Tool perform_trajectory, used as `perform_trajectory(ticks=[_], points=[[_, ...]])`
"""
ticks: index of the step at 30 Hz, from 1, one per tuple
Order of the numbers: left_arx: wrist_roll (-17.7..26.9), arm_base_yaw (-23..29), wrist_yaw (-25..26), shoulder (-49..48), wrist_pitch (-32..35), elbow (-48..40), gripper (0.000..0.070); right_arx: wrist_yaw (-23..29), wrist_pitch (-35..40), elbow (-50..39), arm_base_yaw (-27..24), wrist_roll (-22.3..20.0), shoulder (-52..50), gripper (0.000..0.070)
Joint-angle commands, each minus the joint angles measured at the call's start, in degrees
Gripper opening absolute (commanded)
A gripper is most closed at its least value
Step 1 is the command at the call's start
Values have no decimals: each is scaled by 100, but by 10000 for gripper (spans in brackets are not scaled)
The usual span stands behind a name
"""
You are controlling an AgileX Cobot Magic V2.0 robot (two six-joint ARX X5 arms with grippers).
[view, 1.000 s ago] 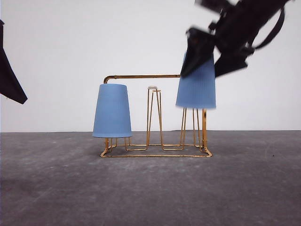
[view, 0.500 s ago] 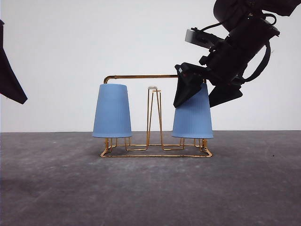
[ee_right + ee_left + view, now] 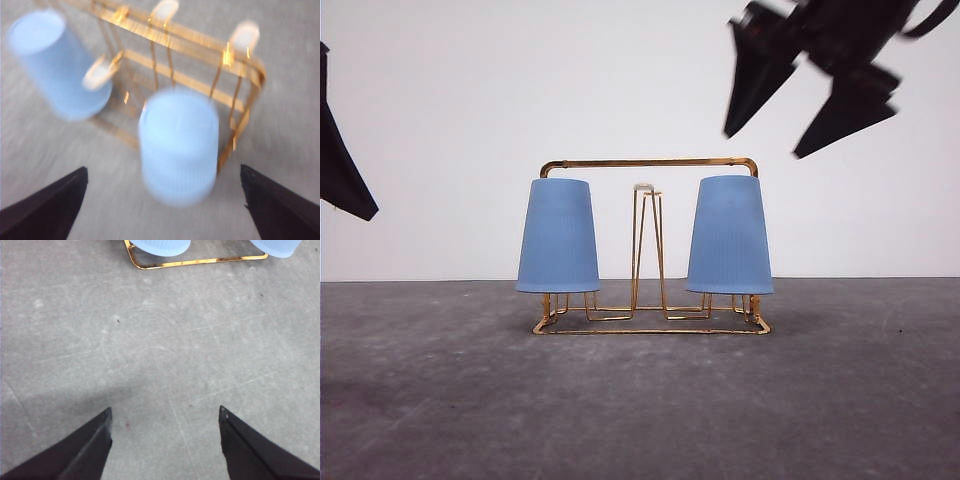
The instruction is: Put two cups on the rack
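Both light blue ribbed plastic cups sit inverted on the gold wire rack; the right gripper, jaws apart and empty, should rise straight without touching them

light was soft and even, with a faint shadow on the worktop under the rack. the right wrist view was heavily motion-blurred, and the right claw smeared in the front view.

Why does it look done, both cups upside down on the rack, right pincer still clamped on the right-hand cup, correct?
Not quite. In the front view the right pincer is open, above and clear of the right-hand cup. Both cups, including the left-hand cup, do sit upside down on the rack.
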Motion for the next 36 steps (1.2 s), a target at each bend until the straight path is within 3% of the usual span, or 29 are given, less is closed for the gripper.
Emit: perform_trajectory(ticks=[1, 4, 9, 20, 26, 27, 28, 29, 30, 32, 36], points=[[0, -15, -20, 31, 44, 48, 387, -6, -220, -47, 35, 92, -149, 614], [0, -15, -20, 31, 44, 48, 387, -9, -233, -441, 49, 94, -628, 614], [1, -15, -20, 31, 46, 48, 387, -105, 390, -1496, 84, 166, -1431, 613], [2, -15, -20, 32, 44, 48, 387, -125, 1902, -3929, 107, 967, -2866, 612], [-29, -15, 41, 31, 30, 50, 390, -126, 2089, -4457, 105, 1018, -3096, 608], [-39, -15, 121, 31, 24, 50, 377, -181, 2012, -4457, 106, 1016, -3096, 518], [-44, -15, 215, 31, 18, 50, 342, -260, 1929, -4457, 107, 1018, -3096, 372], [-26, -15, 316, 31, 21, 50, 155, -305, 1879, -4457, 106, 1017, -3096, 117], [2, -15, 370, 31, 46, 50, 54, -278, 1838, -4458, 105, 1006, -3095, 14], [55, -15, 375, 33, 157, 52, 8, -156, 1810, -4457, 105, 994, -3094, 29], [61, -15, 367, 15, 216, 63, 0, -333, 1813, -4457, 105, 992, -3106, 25]])
